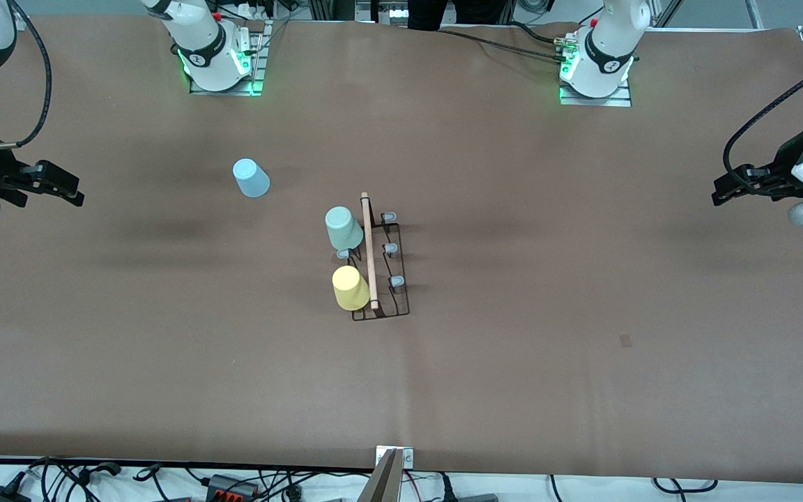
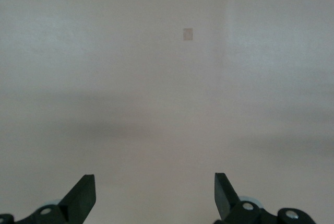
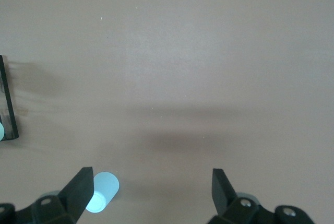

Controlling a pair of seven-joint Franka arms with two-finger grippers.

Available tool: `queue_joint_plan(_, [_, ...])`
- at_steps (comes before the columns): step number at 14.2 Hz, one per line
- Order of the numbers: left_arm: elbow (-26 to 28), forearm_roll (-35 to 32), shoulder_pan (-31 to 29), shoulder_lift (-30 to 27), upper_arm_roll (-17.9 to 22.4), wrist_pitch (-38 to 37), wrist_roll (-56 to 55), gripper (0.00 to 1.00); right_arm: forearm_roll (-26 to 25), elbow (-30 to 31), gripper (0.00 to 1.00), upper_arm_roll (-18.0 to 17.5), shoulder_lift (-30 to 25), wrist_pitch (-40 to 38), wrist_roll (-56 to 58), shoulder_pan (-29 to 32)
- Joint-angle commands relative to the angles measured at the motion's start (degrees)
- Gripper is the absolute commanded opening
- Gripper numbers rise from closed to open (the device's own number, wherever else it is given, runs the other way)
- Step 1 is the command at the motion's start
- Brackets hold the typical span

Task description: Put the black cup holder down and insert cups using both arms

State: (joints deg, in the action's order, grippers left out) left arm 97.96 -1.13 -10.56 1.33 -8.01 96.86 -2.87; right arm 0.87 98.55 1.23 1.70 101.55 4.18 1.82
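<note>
The black cup holder (image 1: 393,296) stands at the middle of the table, its wooden rod handle (image 1: 369,251) on top. The mint-green cup (image 1: 343,227) and the yellow cup (image 1: 350,287) sit upside down on pegs on its side toward the right arm's end. The light blue cup (image 1: 251,178) stands upside down on the table, farther from the front camera, toward the right arm's end; it also shows in the right wrist view (image 3: 103,191). My right gripper (image 1: 60,187) (image 3: 153,192) is open and empty over the right arm's end. My left gripper (image 1: 729,189) (image 2: 155,195) is open and empty over the left arm's end.
A free grey-tipped peg (image 1: 343,254) shows between the two cups, and three free pegs (image 1: 391,248) line the holder's side toward the left arm's end. A small tape patch (image 1: 625,340) (image 2: 188,34) lies on the brown table cover. Cables run along the table's near edge.
</note>
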Motion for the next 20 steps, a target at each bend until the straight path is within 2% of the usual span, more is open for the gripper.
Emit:
queue_joint_plan(1, [0.47, -0.54, -0.51, -0.36, -0.25, 0.70, 1.46, 1.00, -1.05, 0.06, 1.00, -1.40, -1.26, -2.32, -0.75, 0.73])
queue_joint_plan(12, [0.47, -0.54, -0.51, -0.28, -0.25, 0.70, 1.46, 1.00, -1.31, 1.38, 1.00, -1.40, -3.54, -3.12, -0.75, 0.64])
queue_joint_plan(17, [0.47, -0.54, -0.51, -0.01, -0.25, 0.70, 1.46, 1.00, -2.27, 7.00, 1.00, -1.49, -7.23, 1.10, -0.75, 0.55])
queue_joint_plan(20, [0.47, -0.54, -0.51, -0.01, -0.25, 0.70, 1.46, 1.00, -2.11, 6.13, 1.00, -1.49, -7.24, -1.61, -1.10, 0.55])
